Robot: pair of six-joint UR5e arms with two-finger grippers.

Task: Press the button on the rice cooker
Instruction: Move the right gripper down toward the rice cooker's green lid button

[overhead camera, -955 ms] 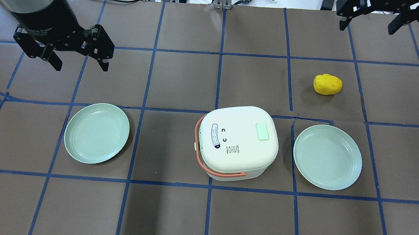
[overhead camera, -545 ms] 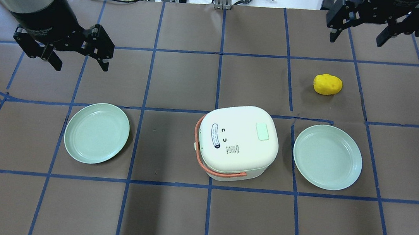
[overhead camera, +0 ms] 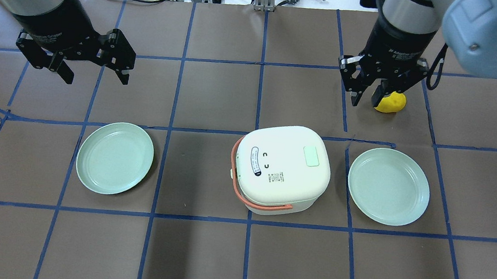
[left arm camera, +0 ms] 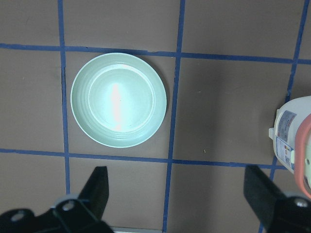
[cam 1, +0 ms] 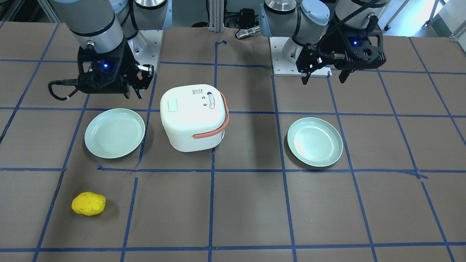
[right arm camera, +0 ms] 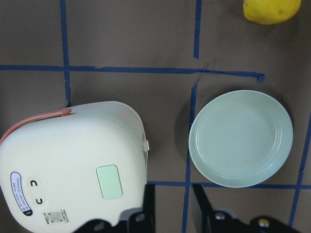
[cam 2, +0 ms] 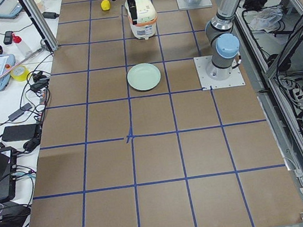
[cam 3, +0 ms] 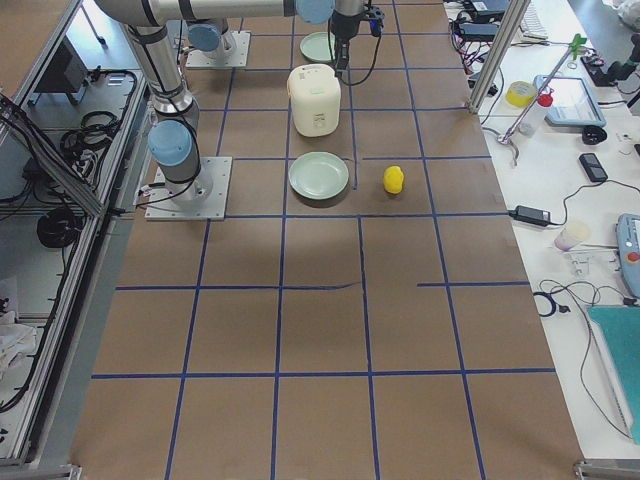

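Note:
The white rice cooker with an orange handle stands at the table's middle, lid shut. A pale green button sits on its lid. Both also show in the right wrist view, cooker and button. My right gripper hovers beyond the cooker's far right corner. Its jaws are drawn close with a narrow gap and hold nothing. It is apart from the cooker. My left gripper is wide open and empty, far left of the cooker, above the table beyond the left plate.
A green plate lies left of the cooker and another plate lies right of it. A yellow lumpy object lies by the right gripper, partly hidden behind it. Cables and devices lie along the far table edge.
My right arm has moved from the far right corner in toward the cooker, and its jaws have narrowed from wide open. My left arm has not moved.

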